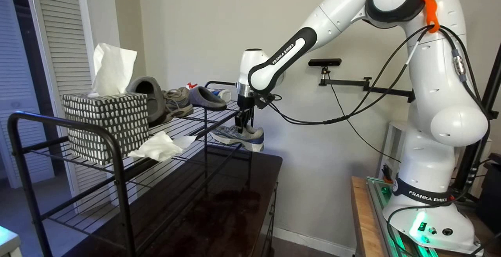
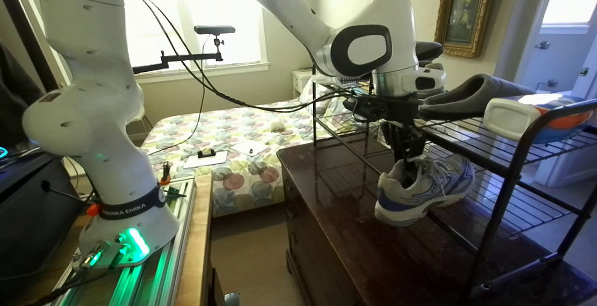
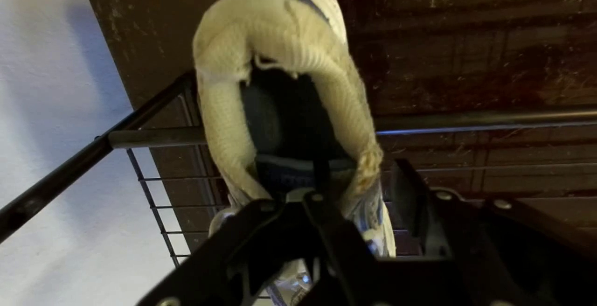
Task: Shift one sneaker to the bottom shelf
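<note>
Sneaker (image 2: 429, 191), grey-white with blue panels: at the lower tier, roughly level, toe in over the grid, heel projecting past the front rail (image 3: 485, 119). Sole appears to meet that rail in both exterior views; slight clearance cannot be ruled out.

Gripper (image 3: 361, 175): reaches down from above. Fingers partly parted, straddling one side of the collar: inner finger (image 3: 336, 236) in the mouth of the shoe, outer finger (image 3: 413, 198) beyond the wall. Thin dark strip beside the latter in the wrist view; cannot tell whether the pads pinch the fabric.

Step in hand, my reading: placing, unfinished, since the fingers have yet to leave the shoe.

Next move calls for opening the fingers fully and lifting away, leaving the shoe where it is. Constraint: the uppermost tier (image 2: 466, 153) has its front edge just beside the gripper, so inward travel looks limited. Release here should leave the shoe steady on the lower tier.

Another sneaker (image 1: 178, 104) sits up top beside a grey slipper (image 1: 205, 99); judged not needed.
</note>
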You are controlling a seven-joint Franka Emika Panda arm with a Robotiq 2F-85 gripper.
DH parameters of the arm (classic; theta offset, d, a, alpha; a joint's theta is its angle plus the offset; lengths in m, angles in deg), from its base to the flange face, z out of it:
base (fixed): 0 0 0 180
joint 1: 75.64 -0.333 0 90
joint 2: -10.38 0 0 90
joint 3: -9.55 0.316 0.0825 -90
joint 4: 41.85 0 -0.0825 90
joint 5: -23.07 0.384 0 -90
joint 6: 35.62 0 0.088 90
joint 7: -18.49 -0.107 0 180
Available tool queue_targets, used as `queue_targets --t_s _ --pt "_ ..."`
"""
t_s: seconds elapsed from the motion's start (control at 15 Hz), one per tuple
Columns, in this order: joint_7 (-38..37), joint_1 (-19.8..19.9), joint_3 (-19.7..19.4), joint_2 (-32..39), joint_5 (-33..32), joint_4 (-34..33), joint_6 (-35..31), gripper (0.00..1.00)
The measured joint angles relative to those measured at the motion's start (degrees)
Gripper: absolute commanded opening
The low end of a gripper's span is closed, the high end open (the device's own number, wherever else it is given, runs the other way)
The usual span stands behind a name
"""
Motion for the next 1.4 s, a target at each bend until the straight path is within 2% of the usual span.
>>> queue_targets --t_s 0.27,0.33,0.67,0.8,0.87,1.07,1.27,1.4 --pt "0.86 -0.07 0.04 -0.83 0.00 0.36 0.04 0.98" --pt "0.95 -0.08 0.04 -1.27 0.00 0.56 0.04 1.00" --pt "1.42 -0.09 0.25 -3.07 0.10 0.80 1.63 1.00" --pt "1.42 -0.21 0.48 -4.17 0.12 0.69 4.31 1.00" --pt "1.35 -0.31 0.48 -4.89 -0.37 0.66 6.60 1.00" --pt "-0.04 -0.68 -0.50 -7.48 -8.07 0.84 16.71 1.00" --pt "3.90 -0.27 -1.01 -9.45 -11.66 1.93 25.01 1.00" --pt "6.56 0.19 -1.02 -9.75 -11.96 2.76 28.03 1.00"
